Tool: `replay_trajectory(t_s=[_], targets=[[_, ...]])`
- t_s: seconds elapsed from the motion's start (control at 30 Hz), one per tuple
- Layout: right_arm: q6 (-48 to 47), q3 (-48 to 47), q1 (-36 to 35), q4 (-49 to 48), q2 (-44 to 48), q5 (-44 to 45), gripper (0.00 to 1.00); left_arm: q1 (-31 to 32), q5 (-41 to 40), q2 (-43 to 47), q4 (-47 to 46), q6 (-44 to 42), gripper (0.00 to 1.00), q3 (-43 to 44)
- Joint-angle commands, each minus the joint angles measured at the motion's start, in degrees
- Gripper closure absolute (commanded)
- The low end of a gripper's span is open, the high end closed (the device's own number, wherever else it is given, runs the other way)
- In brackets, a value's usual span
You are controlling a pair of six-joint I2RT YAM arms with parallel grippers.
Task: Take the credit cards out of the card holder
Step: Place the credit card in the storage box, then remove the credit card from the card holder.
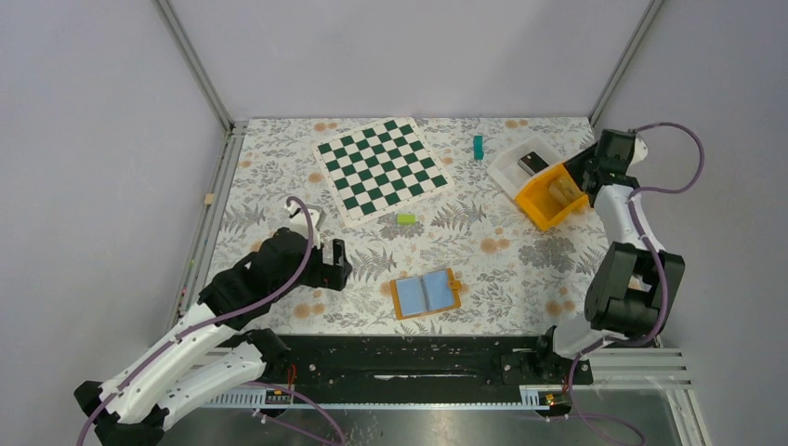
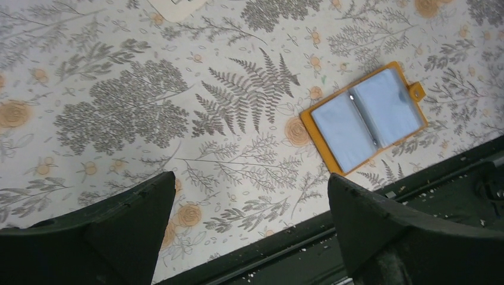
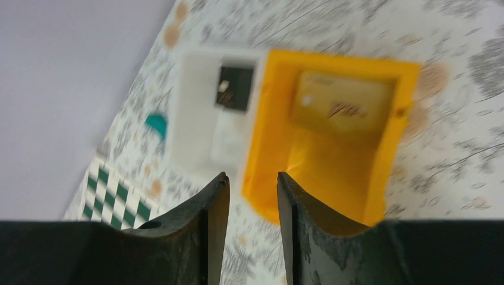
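The orange card holder (image 1: 453,284) lies open and flat near the table's front edge, its clasp tab to the right. Light-blue credit cards (image 1: 425,293) fill both halves; the left wrist view shows the holder (image 2: 308,130) and cards (image 2: 342,127) ahead and to the right of my fingers. My left gripper (image 1: 339,265) stands open to the left of the holder, apart from it, with nothing between its fingers (image 2: 136,219). My right gripper (image 1: 581,175) hovers at the far right over the orange bin, narrowly open and holding nothing (image 3: 252,175).
A deep orange bin (image 1: 548,200) holds a flat pale piece (image 3: 345,101). Beside it a white bin (image 1: 520,165) holds a dark object. A chessboard mat (image 1: 381,167), a teal block (image 1: 479,147) and a small green block (image 1: 406,219) lie further back. A black rail (image 2: 356,237) runs along the near edge.
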State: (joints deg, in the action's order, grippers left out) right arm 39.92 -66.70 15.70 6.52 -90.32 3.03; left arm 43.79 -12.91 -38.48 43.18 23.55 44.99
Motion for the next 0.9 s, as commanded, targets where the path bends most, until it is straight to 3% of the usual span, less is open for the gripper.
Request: replay_trajectory(t_s=[0.0,0.13,0.33,0.47,0.53,0.63,0.87], targets=[[-7.0,1.75,-6.58,4.57,8.07,-9.9,0.58,-0.36,6.69,-2.49,-2.52,4.76,0.01,2.36],[-6.05,9.97,-13.66,3.73,15.46,-16.31,0.58,-0.88,12.19,-5.13,-5.12,9.04,0.04,0.59],[-2.43,23.01,-30.66,1.89,26.59,-19.73,0.59,-3.42,25.54,-5.61,-12.57,14.05,0.06,-3.95],[1.29,28.4,-44.96,1.01,30.18,-15.64,0.58,-4.31,27.38,-5.77,-15.48,17.3,0.08,-6.48],[2.38,28.94,-52.58,2.13,30.17,-10.43,0.53,-4.33,27.7,-5.68,-15.97,18.32,0.08,-7.35],[3.33,27.64,-63.18,6.72,27.66,1.09,0.46,-4.33,22.69,-3.99,-12.9,18.27,0.09,-7.08],[3.76,23.82,-74.26,7.4,18.73,9.28,0.28,-4.39,2.11,6.31,-0.52,15.12,0.07,-2.9]])
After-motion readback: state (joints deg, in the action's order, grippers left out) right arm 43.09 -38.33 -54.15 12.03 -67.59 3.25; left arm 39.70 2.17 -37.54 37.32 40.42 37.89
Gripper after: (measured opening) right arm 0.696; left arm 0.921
